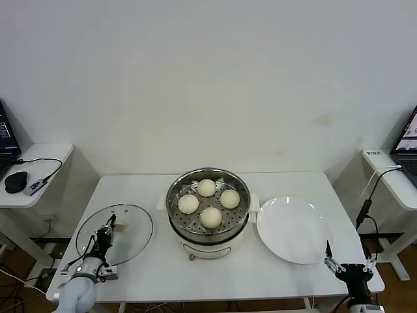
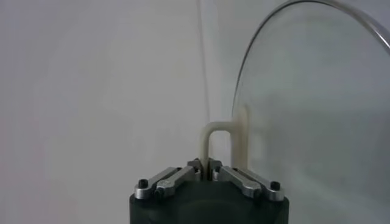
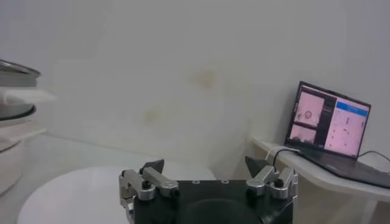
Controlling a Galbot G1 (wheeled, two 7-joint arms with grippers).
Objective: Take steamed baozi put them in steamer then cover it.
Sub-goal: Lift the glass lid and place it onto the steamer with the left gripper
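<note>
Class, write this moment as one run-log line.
baozi: four in steamer | left gripper: shut on cover handle | cover: on table | right gripper: open, idle near plate

In the head view the left pincer covers the handle of the cover, so the grip itself cannot be made out there. The right pincer sits at the bottom edge, its arm cut off. In the left wrist view the cover runs out past the top and side edges. In the right wrist view the steamer is cut by the edge, only a blurred sliver showing, and the plate is partly hidden behind the pincer body.
</note>
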